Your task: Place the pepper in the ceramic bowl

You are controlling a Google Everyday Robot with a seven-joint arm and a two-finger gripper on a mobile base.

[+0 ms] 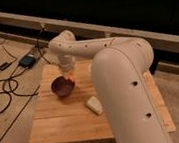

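The dark maroon ceramic bowl (61,87) stands on the left part of the wooden table (65,125). My gripper (68,74) points down at the bowl's right rim, at the end of the white arm that reaches in from the lower right. A small orange pepper (70,79) shows at the gripper's tip, held just over the bowl's right edge. The arm's wrist hides most of the fingers.
A pale rectangular block (94,105) lies on the table right of the bowl, close to the arm. A black box (26,60) and cables (0,92) lie on the floor at the left. A dark wall with a ledge runs behind the table.
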